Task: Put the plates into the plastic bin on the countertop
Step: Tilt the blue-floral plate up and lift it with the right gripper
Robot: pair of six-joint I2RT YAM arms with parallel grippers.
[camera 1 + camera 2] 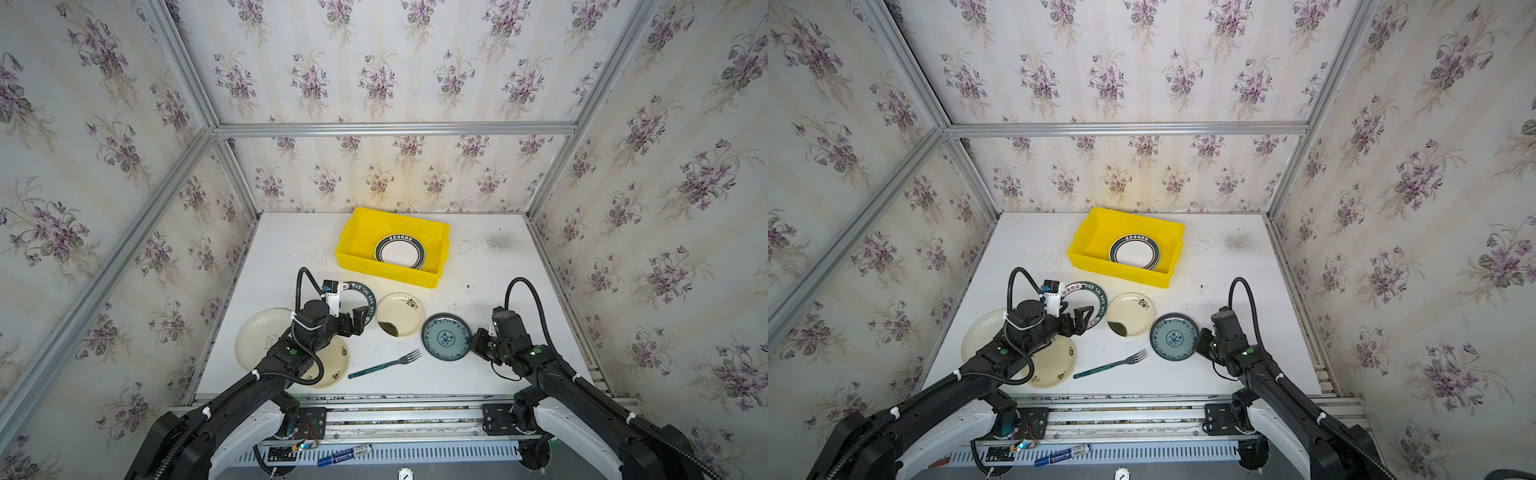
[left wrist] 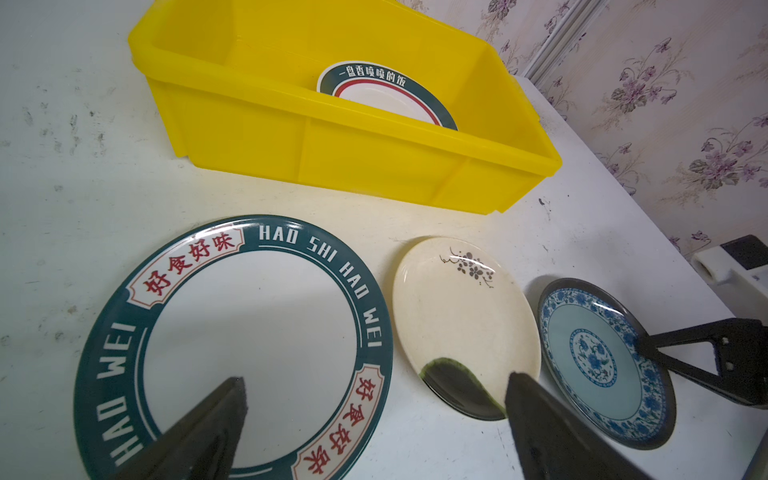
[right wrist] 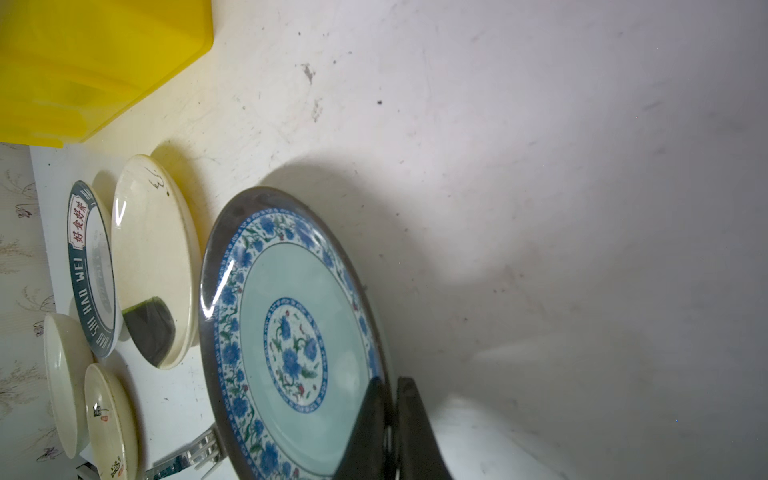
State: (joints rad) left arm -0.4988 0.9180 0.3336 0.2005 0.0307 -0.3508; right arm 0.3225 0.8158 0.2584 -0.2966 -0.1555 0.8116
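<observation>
Right fingers tight on blue plate rim, left fingers wide over lettered plate.

A fork with a glittery teal handle lies flat near the front edge of the tabletop. Beyond that edge, a blue marker rests on a slotted rail.

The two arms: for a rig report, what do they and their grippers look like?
The left arm and right arm are black, with white shells near the base, green lights and looped black corrugated cables bound by white ties. The left gripper and right gripper have black triangular open-frame fingers.
</observation>
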